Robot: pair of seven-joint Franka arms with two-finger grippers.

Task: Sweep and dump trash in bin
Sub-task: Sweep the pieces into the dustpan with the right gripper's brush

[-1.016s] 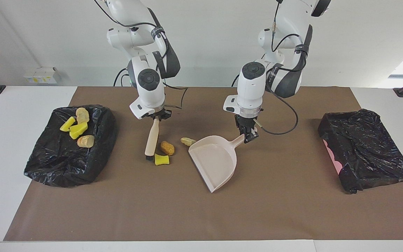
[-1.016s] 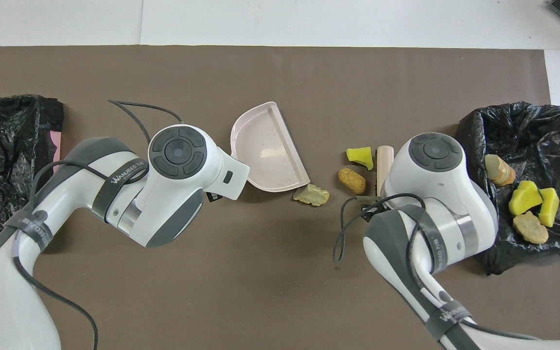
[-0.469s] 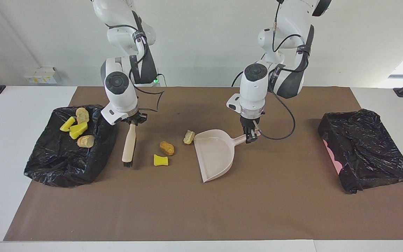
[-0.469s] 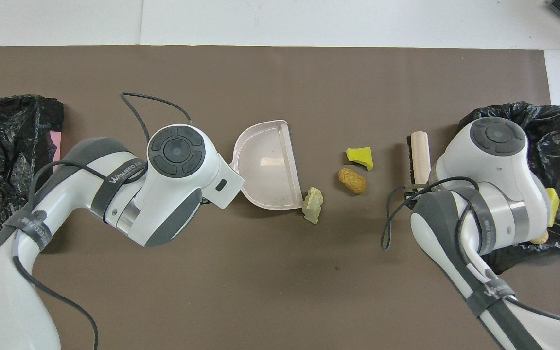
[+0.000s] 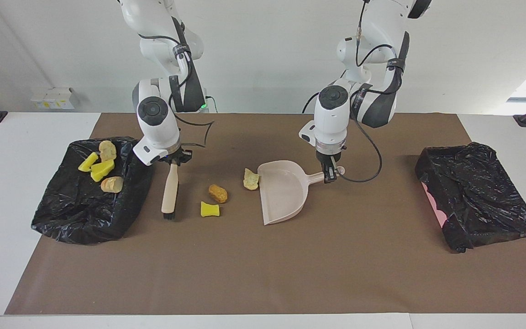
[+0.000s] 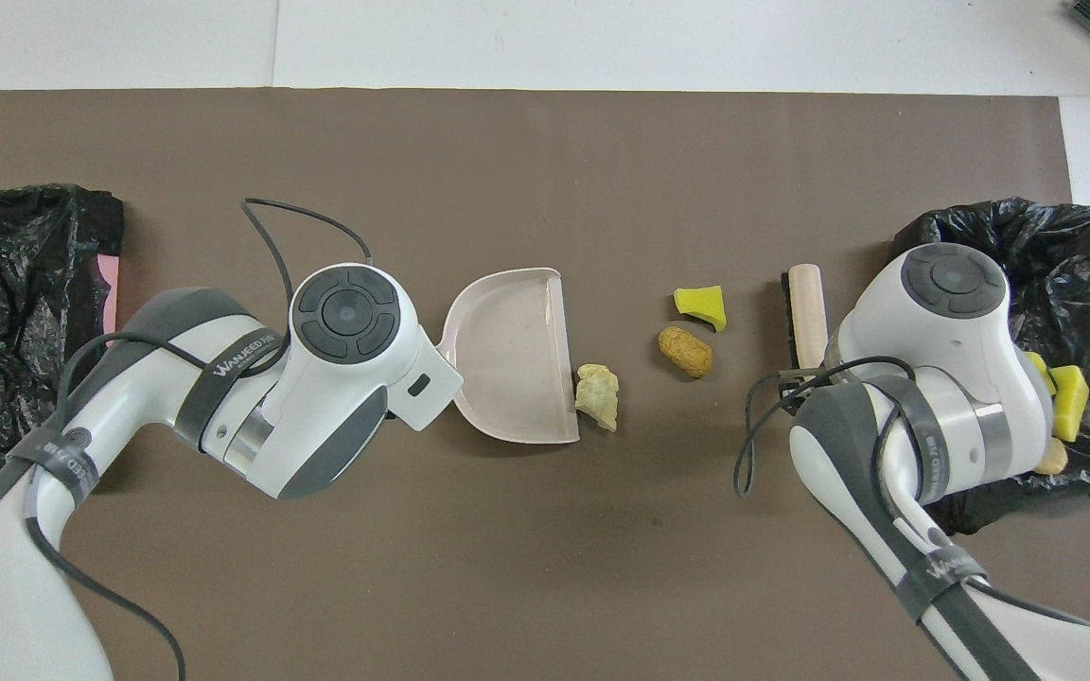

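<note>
Left gripper [image 5: 329, 175] clamps the dustpan [image 5: 283, 195] handle; right gripper [image 5: 173, 161] clamps the brush [image 5: 170, 188]. Mid-mat: three trash lumps [image 5: 218, 193]; the rest lie in the bin [image 5: 69, 219] at the right arm's end.

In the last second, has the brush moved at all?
Yes. The brush in the right pincer swung away from the yellow sponge piece on the mat toward the trash-filled black bin, leaving a clear gap.

Open mat [image 5: 263, 269] beside dustpan [image 5: 283, 196]
</note>
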